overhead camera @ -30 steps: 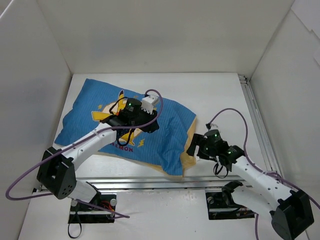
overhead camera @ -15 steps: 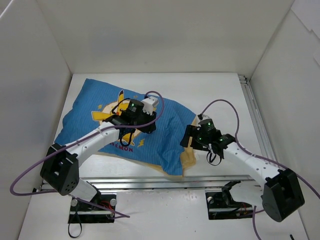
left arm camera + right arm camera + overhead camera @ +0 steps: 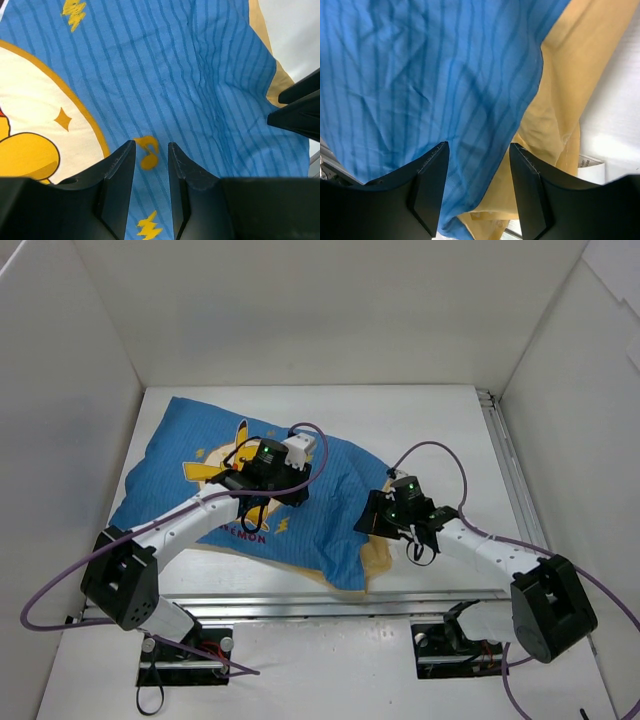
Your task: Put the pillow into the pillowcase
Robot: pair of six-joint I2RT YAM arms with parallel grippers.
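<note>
Pillowcase is spread on the white counter, over its left and middle parts, with the blue striped face up. It is seen puffed and creased rather than flat. The cartoon figure is printed on the left part of that face. A strip of the plain yellow-orange face is exposed along the right-hand edge, where the blue layer ends. The pillow's own surface is hidden; whether it is inside cannot be told.

Left gripper is held over the middle of the blue face, just beside the cartoon. Its jaws are parted by a narrow gap only, and a yellow music note on the cloth is seen through that gap. No fold of cloth is seen pinched between them. Contact of the tips with the cloth cannot be judged.

Right gripper is placed at the right-hand edge of the pillowcase, apart from the left one. Its jaws are well parted, one over the blue layer and the other over the yellow-orange. The blue hem is seen running between them. Nothing is seen gripped.
</note>
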